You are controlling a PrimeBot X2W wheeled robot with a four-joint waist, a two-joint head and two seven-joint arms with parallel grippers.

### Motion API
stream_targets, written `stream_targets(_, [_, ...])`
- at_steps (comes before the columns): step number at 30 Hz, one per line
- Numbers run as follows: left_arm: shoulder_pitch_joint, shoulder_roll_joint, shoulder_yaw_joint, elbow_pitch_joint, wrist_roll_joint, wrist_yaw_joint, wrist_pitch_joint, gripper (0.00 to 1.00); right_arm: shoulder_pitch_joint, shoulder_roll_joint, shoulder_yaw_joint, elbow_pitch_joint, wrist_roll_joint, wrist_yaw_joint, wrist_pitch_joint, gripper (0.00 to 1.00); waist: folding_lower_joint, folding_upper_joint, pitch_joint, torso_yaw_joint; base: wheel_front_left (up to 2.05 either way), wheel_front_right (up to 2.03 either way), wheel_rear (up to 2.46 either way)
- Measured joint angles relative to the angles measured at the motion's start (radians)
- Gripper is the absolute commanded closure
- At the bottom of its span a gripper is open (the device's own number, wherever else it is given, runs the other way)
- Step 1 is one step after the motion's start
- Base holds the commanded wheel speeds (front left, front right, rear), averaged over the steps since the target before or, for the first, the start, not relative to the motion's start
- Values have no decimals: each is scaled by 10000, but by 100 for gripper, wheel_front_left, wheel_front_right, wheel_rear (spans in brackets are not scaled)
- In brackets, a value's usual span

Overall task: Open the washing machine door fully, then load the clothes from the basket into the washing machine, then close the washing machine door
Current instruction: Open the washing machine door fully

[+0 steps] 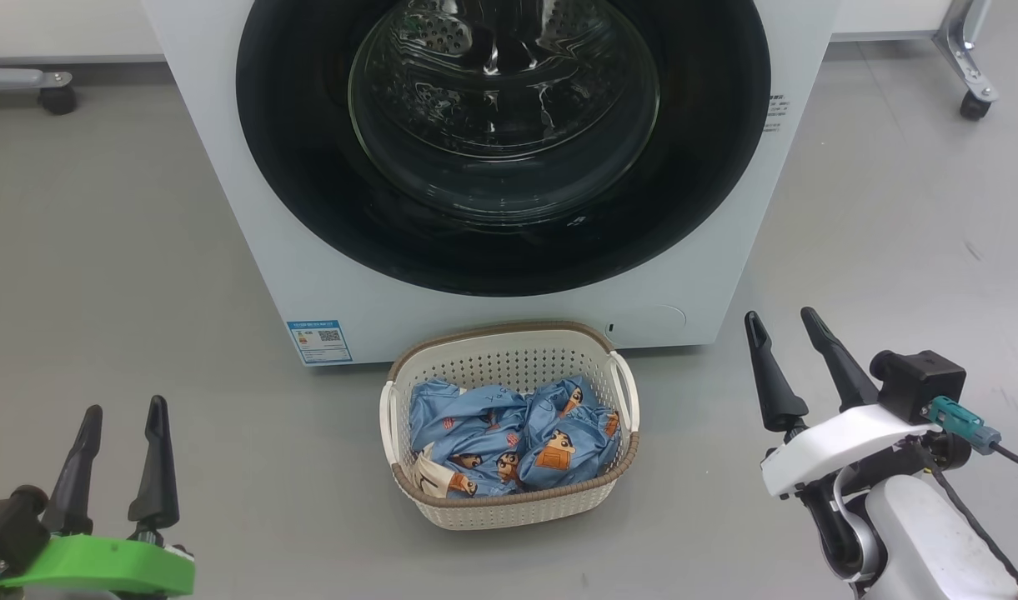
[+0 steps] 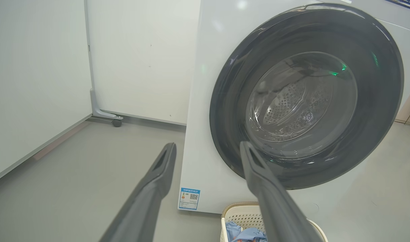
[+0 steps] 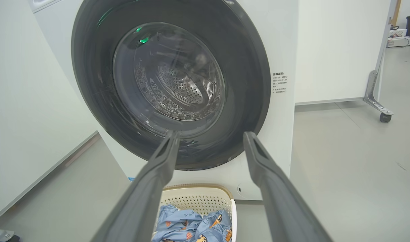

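Left hand (image 1: 125,406) and right hand (image 1: 782,317): both released, empty, flanking the basket (image 1: 509,327), probably staged clear of it. Clothes (image 1: 509,437) heaped inside. Basket sits on the floor (image 1: 100,250) just before the washing machine (image 1: 225,208), likely for short transfers. Door (image 1: 709,167) shut; opening comes first.

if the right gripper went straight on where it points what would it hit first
Probably the closed washing machine door, near its lower black rim; the basket sits below that line.
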Motion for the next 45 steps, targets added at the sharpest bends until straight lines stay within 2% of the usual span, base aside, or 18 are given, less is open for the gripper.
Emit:
stream_targets(23, [1,40,-63,73,0,0,0,0,0,201,-192,59,-151,88,0,0,0,0,61,-44,9,9,-18])
stream_targets(45, [-6,73,-63,46,-104,0,0,0,0,399,-380,148,-280,176,0,0,0,0,115,-94,57,57,-114])
